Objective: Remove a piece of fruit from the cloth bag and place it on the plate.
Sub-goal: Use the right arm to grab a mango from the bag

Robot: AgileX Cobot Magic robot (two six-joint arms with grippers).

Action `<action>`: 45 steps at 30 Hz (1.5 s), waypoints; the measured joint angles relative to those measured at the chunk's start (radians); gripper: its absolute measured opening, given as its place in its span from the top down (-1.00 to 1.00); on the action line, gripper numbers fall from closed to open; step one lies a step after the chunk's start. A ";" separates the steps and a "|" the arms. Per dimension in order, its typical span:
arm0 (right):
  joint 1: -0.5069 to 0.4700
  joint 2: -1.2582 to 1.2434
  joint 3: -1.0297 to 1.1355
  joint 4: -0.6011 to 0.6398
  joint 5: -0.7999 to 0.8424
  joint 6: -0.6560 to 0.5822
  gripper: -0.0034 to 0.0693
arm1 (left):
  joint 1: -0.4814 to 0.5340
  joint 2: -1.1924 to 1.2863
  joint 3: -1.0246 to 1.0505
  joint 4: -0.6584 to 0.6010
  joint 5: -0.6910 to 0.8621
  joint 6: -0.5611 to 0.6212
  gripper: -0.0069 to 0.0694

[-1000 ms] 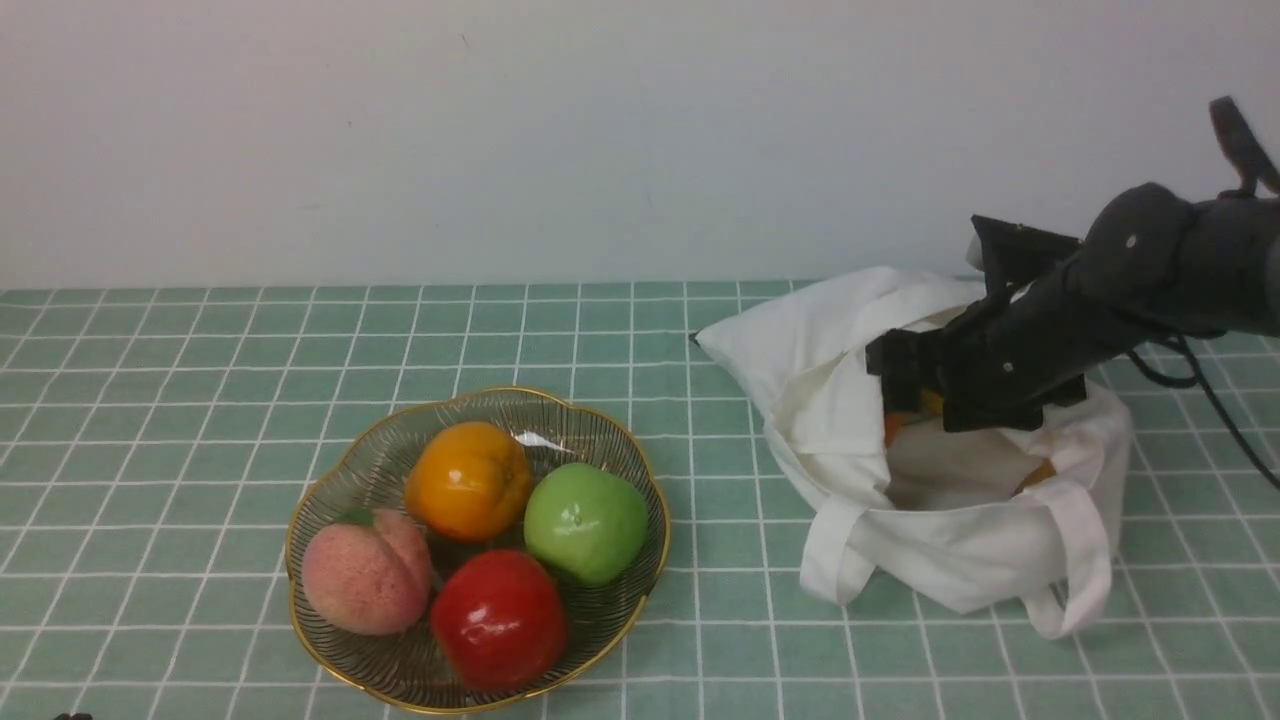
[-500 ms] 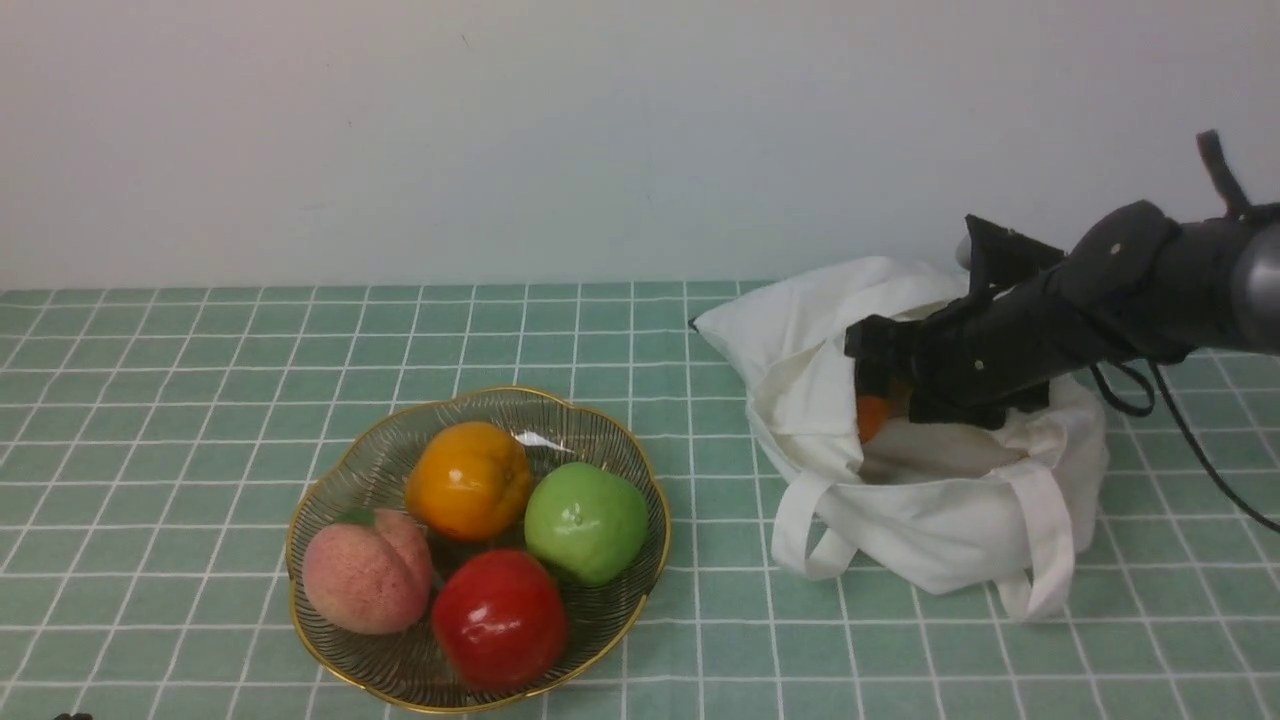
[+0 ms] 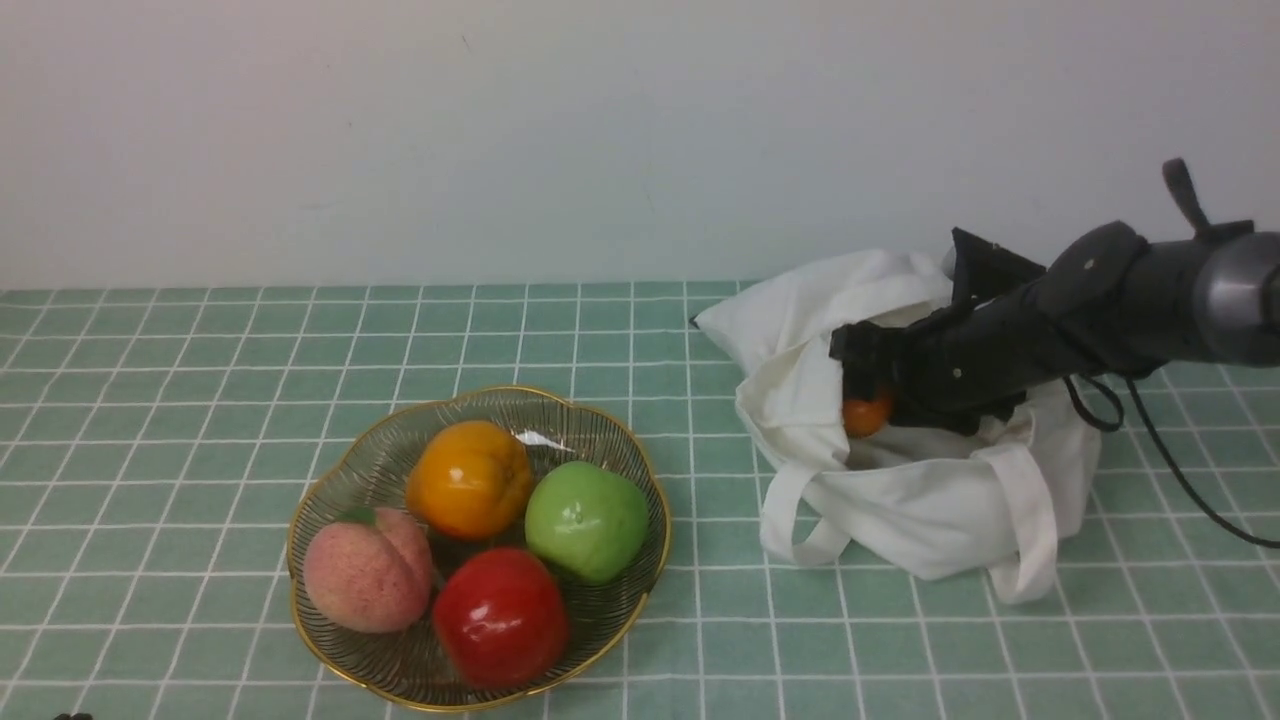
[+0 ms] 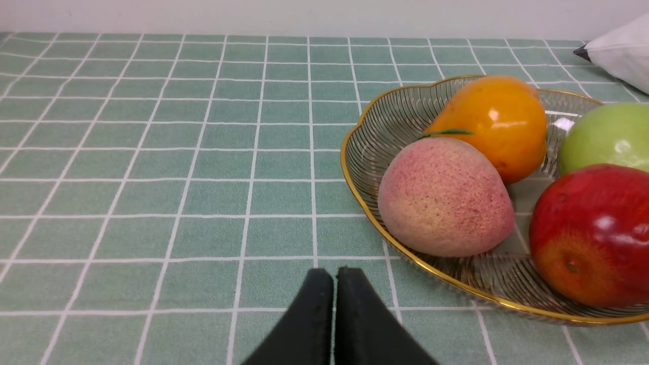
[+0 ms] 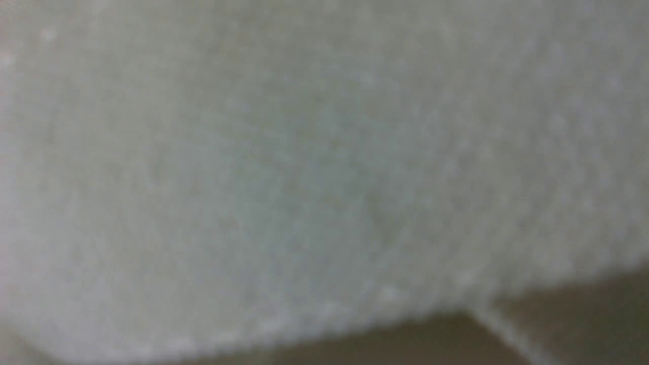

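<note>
Where the table point(image 4: 152, 152) lies nearest the robot: left gripper point(image 4: 334, 276), fingers pressed together. Plate point(image 3: 380, 465), ribbed clear glass, wavy gold rim, bearing four fruits point(image 3: 585, 520). Farther right, cloth bag point(image 3: 930, 520), off-white, slumped. Piece of fruit point(image 3: 866, 414), glossy orange, mostly hidden in its mouth, touching right gripper point(image 3: 848, 362), whose jaw spacing cannot be told.

You're facing a plain off-white wall point(image 3: 500, 130) that is running across the whole back of the scene, with soft, even light falling on it. Below it, a sage-green tablecloth point(image 3: 200, 400) with a white grid is covering the table, meeting the wall's base
</note>
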 joint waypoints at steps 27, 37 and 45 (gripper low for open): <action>-0.013 -0.380 0.021 -0.642 0.679 0.288 -0.49 | 0.000 0.000 0.000 0.000 0.000 0.000 0.84; -0.013 -0.329 0.021 -0.642 0.637 0.294 -0.49 | 0.000 0.000 0.000 0.000 0.000 0.000 0.84; -0.013 -0.271 0.020 -0.642 0.637 0.294 -0.46 | 0.000 0.000 0.000 0.000 0.000 0.000 0.84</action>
